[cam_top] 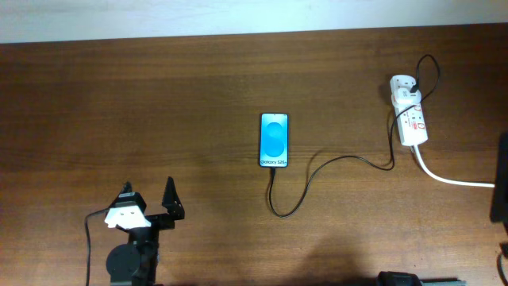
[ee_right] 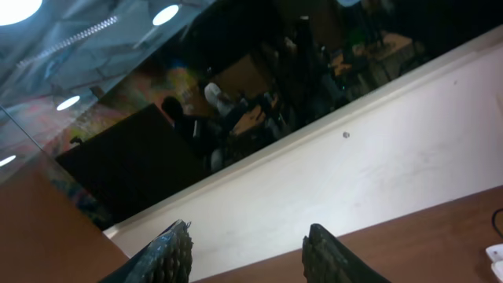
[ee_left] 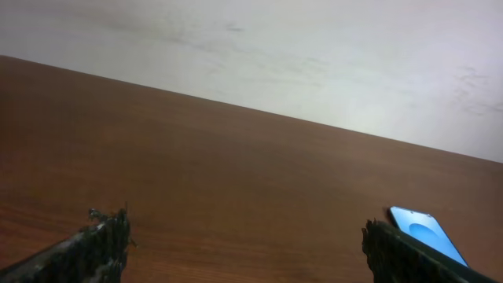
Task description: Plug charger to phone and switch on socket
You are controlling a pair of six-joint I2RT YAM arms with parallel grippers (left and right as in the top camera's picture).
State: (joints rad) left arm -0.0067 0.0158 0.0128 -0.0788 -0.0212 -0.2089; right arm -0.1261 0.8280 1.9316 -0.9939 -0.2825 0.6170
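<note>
The phone (cam_top: 274,140) lies flat mid-table with its blue screen lit; its corner also shows in the left wrist view (ee_left: 424,232). The black charger cable (cam_top: 333,161) runs from the phone's near end, loops, and goes to a white plug adapter in the white socket strip (cam_top: 409,110) at the right. My left gripper (cam_top: 151,199) is open and empty at the front left, well away from the phone; it shows in the left wrist view (ee_left: 244,240). My right gripper (ee_right: 247,244) is open and empty, tilted up toward the wall; in the overhead view only a dark arm part shows at the right edge.
The socket strip's thick white cord (cam_top: 452,179) runs off to the right edge. A corner of the strip shows in the right wrist view (ee_right: 495,253). A white wall (ee_left: 314,55) borders the table's far edge.
</note>
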